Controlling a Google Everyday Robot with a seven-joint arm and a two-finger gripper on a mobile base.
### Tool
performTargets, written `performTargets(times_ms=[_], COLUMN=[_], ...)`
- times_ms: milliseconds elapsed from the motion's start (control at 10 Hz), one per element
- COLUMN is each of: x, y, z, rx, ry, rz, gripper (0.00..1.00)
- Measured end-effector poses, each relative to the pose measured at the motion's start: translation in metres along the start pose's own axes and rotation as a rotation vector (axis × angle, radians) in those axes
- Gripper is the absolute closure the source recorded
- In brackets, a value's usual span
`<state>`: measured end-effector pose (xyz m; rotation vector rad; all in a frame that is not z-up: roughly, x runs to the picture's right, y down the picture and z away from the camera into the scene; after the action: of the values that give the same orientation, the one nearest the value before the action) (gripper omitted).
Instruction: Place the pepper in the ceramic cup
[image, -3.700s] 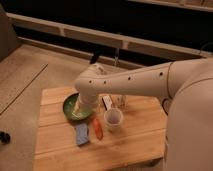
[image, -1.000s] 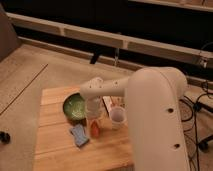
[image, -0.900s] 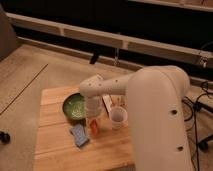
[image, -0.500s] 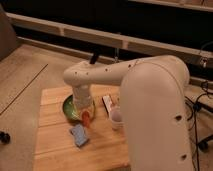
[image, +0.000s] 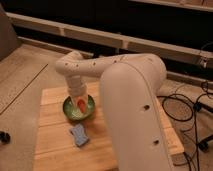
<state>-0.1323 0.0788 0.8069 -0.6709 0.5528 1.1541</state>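
My gripper hangs over the green bowl on the left part of the wooden table. It is shut on the small orange-red pepper, which points down into the bowl's opening. The blue sponge lies on the table in front of the bowl. The ceramic cup is hidden behind my big white arm, which fills the right of the view.
Black cables lie on the floor to the right of the table. A long low ledge runs along the back. A caster wheel stands at the left edge.
The gripper has lifted the pepper off the table beside the sponge and carried it back and left over the green bowl. The sponge has turned a little.
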Motion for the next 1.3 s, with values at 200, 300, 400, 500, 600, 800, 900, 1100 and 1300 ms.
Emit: performTargets(times_ms=[200,300,400,500,600,800,900,1100,1300], x=[-0.011,-0.0111,-0.0113,-0.0113,-0.0113,-0.0113,-0.0113,-0.0112,-0.0112], y=[-0.0104,-0.0088,-0.0069,-0.0071,-0.0079,-0.0072,-0.0075,-0.0079,-0.0082], z=[0.008,0.0077,0.0077,0.0079,0.0075,0.0077,0.0077,0.0079,0.0079], rx=[-0.014,-0.016,-0.016,-0.016,-0.016,-0.015,-0.015,-0.015,-0.015], ry=[-0.008,-0.008,-0.008,-0.008,-0.009,-0.008,-0.009,-0.008,-0.008], rz=[0.003,0.001,-0.002,-0.002,0.0,-0.001,-0.001,0.0,0.0], gripper=[0.97,0.91,0.81,0.76,0.68,0.48,0.38,0.21,0.2])
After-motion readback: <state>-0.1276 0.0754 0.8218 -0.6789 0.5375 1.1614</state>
